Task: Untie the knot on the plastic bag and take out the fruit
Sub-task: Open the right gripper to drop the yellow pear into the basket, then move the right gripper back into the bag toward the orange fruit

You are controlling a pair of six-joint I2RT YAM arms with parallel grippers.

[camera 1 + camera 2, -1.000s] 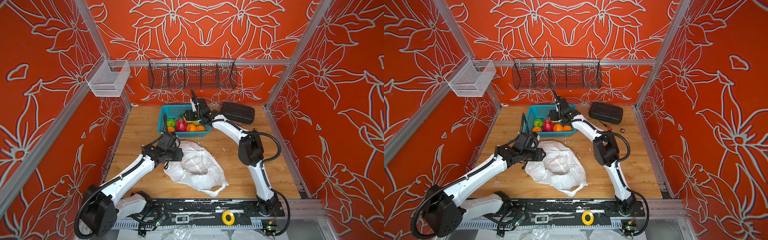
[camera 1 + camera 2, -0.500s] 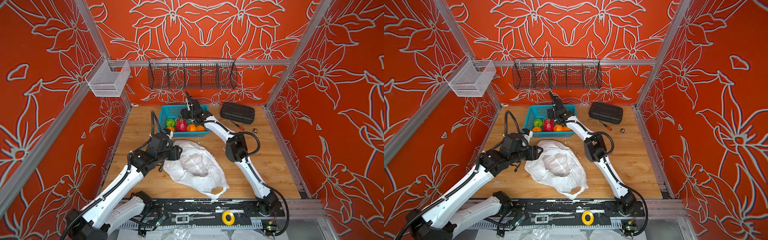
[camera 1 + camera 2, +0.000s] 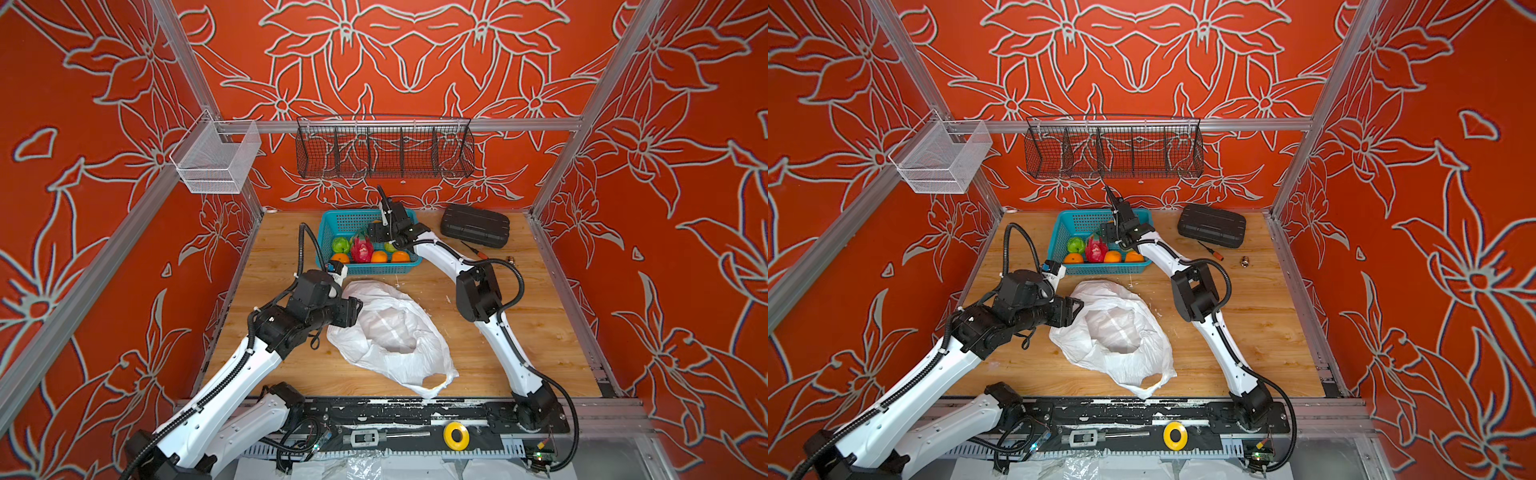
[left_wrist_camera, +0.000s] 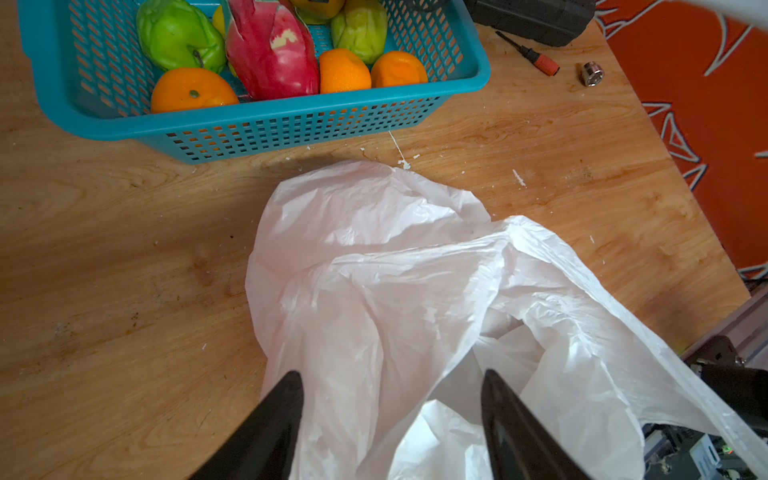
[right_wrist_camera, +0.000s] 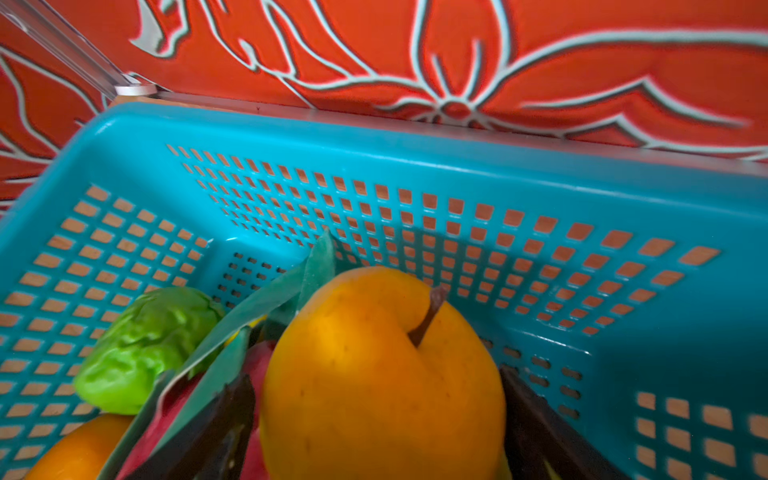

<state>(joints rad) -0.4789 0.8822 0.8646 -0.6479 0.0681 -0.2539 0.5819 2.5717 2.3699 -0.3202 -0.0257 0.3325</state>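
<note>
Thin white plastic, slack and crumpled near the middle of the wooden table (image 3: pixel 532 328): the plastic bag (image 3: pixel 390 332). Lies with its mouth gaping, one handle loop (image 3: pixel 440 380) trailing toward the near edge. No knot to be found in any view. Nothing round showing through the film, so probably empty, with part of the inside hidden by folds.

Just beyond it, the teal basket (image 3: pixel 376 269), already loaded with the fruit: oranges (image 4: pixel 191 89) along the near wall, a dragon fruit (image 4: pixel 270 54), bumpy green pieces (image 4: pixel 178 37).

Right gripper (image 5: pixel 374 376) down inside the basket, fingers either side of a round yellow fruit (image 5: pixel 365 332) beside the dragon fruit. Pressing on it or just clear of it: cannot tell. Left gripper (image 4: pixel 391 373) low over the bag's far-left edge, jaws spread, plastic between and beneath them, nothing visibly pinched.

Judged step: untying done, emptying near its end, the yellow piece being set down among the rest.

Next, presumably: spread the right fingers fully, then lift straight up, so as not to drag the yellow fruit, and clear the basket rim. For the left, perhaps a look through the bag's folds for anything missed.
</note>
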